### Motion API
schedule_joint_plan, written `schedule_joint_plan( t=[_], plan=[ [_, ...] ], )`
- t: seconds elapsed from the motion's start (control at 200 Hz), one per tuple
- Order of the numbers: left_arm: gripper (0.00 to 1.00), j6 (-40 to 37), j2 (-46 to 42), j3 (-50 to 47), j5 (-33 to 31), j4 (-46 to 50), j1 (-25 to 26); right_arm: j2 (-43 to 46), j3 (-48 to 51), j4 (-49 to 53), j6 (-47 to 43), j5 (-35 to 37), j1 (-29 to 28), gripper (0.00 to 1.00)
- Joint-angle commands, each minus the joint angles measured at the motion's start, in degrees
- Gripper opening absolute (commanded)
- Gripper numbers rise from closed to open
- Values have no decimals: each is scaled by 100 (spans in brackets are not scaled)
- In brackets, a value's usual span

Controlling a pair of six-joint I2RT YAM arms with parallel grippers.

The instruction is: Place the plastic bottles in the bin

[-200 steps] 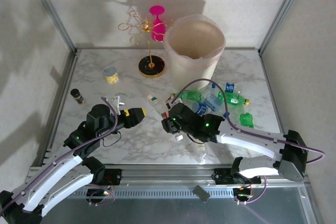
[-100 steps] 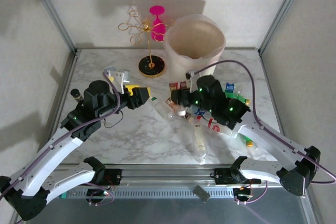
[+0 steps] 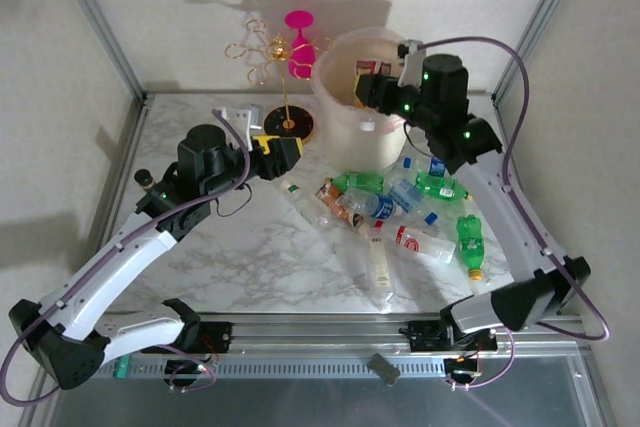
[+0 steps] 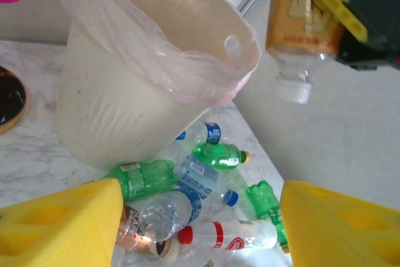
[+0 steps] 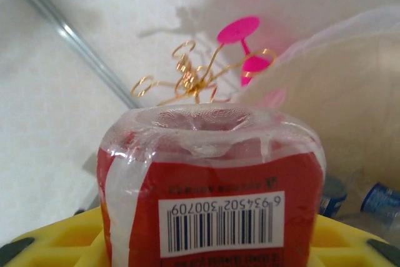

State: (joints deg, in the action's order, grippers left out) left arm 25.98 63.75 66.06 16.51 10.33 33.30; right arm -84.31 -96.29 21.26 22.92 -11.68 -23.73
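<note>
My right gripper [image 3: 374,87] is shut on a clear plastic bottle with a red label [image 3: 368,74], holding it above the mouth of the bin [image 3: 350,142], a tall whitish bucket lined with a pink bag. In the right wrist view that bottle [image 5: 212,179] stands base-up between the yellow fingers [image 5: 56,245]. The left wrist view has it hanging cap-down [image 4: 300,23] beside the bin [image 4: 106,110]. My left gripper [image 3: 285,152] hovers open left of the bin, nothing between its pads [image 4: 62,223]. Several green and clear bottles [image 3: 385,207] lie in a heap [image 4: 187,192] in front of the bin.
A gold wire stand on a black base [image 3: 288,125] and a pink ornament [image 3: 298,47] stand left of the bin. A tiny dark vial [image 3: 147,179] sits by the left wall. One clear bottle [image 3: 378,265] lies nearer the front edge, a green one [image 3: 470,242] to the right.
My right arm has risen from the heap on the table, carrying the red-label bottle up over the bin. The left arm has swung up and right toward the bin, still open.
</note>
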Motion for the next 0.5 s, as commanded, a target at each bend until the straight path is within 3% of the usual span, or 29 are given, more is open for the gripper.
schedule_joint_plan(
  t=[0.0,0.275,0.496],
  plan=[
    [67,166,182,281,-9,-354,19,-537,-657,69,31,-217,291,48],
    [67,222,450,338,-86,-404,-25,-1970,-2178,692,-332,289,469,48],
    [67,389,458,59,-84,-572,-34,-2545,-2322,851,-441,540,466,49]
  ],
)
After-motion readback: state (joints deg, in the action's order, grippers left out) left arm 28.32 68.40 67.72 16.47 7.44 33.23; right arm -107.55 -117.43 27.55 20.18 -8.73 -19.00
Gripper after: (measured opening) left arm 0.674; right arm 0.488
